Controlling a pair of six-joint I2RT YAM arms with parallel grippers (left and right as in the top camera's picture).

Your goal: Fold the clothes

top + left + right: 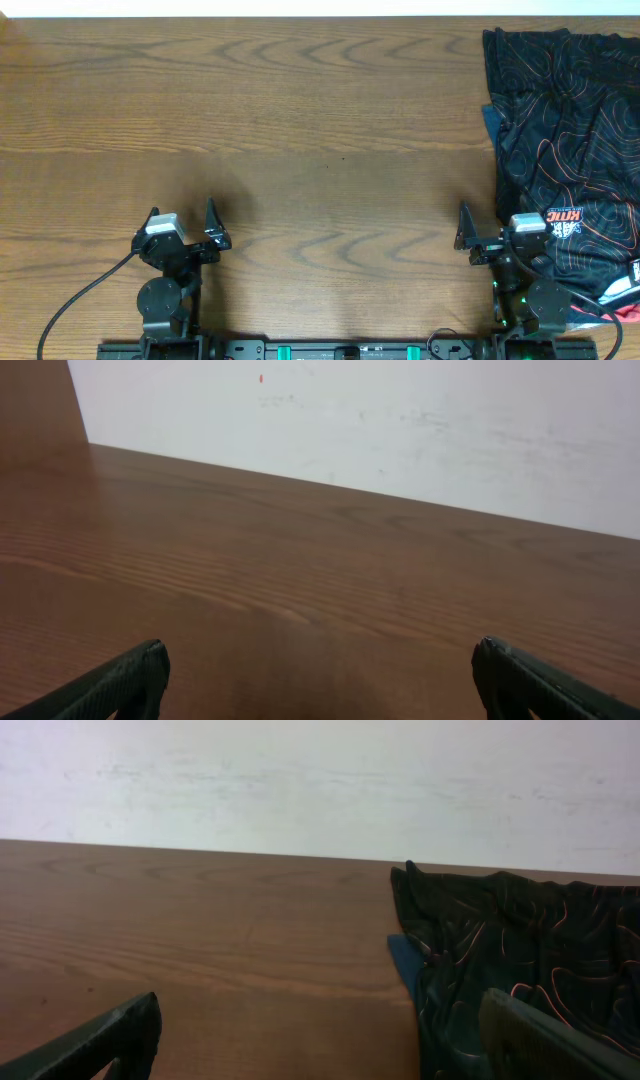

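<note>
The black jersey [570,140] with orange and white contour lines lies crumpled at the table's right side, its orange-white logo [562,218] near the front. It also shows in the right wrist view [520,950]. My right gripper [492,236] is open and empty at the front right, its right finger over the jersey's left edge [320,1035]. My left gripper [182,226] is open and empty at the front left, above bare wood [320,680].
A navy-blue garment [490,120] peeks out under the jersey's left edge, also in the right wrist view [402,958]. A coral-red bit [600,312] shows at the front right. The wooden table [300,150] ends at a white wall [400,420] at the back.
</note>
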